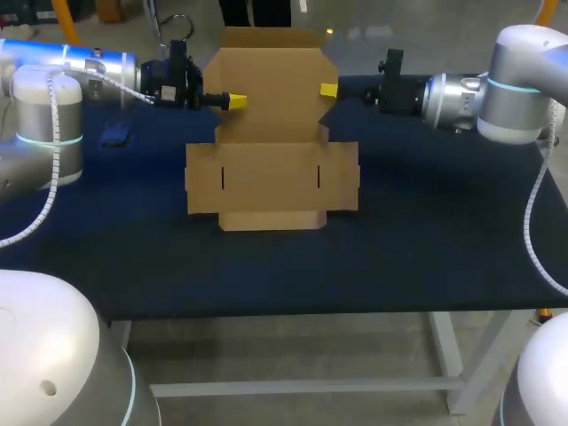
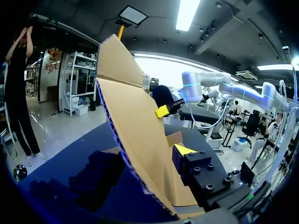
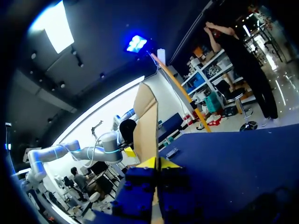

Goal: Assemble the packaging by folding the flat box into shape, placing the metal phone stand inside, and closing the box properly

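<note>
Early days here: the box [image 1: 271,177] is still mostly flat mid-table, with only its back panel stood up. The right gripper [image 3: 157,163] is pinched on that panel's edge. The left gripper [image 1: 235,101] sits at the opposite edge, but it's not clamped yet, and the rest of the folding, loading and closing all look undone.

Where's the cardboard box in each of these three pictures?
Head view: cardboard box mid-table, rear panel raised between left gripper and right gripper.
Left wrist view: raised panel beside the left gripper.
Right wrist view: edge-on, clamped in the right gripper.
Shared landmark: dark blue table.
</note>
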`<state>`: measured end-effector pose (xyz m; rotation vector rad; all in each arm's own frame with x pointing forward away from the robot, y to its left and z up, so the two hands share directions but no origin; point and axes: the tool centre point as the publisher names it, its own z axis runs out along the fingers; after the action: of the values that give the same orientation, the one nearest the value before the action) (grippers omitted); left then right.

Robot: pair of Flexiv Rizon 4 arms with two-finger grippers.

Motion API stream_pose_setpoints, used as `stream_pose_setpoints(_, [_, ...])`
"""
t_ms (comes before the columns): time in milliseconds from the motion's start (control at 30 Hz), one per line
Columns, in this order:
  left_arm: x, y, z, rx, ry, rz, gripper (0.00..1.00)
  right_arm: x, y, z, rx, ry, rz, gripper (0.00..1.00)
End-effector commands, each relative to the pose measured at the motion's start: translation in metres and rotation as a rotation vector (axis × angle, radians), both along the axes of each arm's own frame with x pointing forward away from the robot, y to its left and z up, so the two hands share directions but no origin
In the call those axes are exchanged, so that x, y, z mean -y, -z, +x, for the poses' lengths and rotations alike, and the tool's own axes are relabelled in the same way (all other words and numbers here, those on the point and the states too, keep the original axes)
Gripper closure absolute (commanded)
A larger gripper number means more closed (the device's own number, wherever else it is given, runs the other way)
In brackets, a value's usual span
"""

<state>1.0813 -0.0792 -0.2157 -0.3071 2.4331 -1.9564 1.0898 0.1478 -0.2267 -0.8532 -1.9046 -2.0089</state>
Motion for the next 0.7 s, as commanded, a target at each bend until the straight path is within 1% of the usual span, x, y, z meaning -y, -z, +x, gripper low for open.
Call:
stream_pose_setpoints(33, [0.0,0.002,0.0045,-0.006,0.052,-0.019,0.51,-0.0011,0.0008,0.0046,0.008,-0.009,0.009,1.0])
stream_pose_setpoints(500, [0.005,-0.0003,0.0045,0.001,0.07,-0.032,0.65,-0.004,-0.002,0.0063,0.022,-0.017,0.014,1.0])
stream_pose_setpoints(700, [0.0061,-0.0008,0.0044,0.003,0.076,-0.033,0.76,-0.0045,-0.0036,0.0068,0.026,-0.019,0.014,1.0])
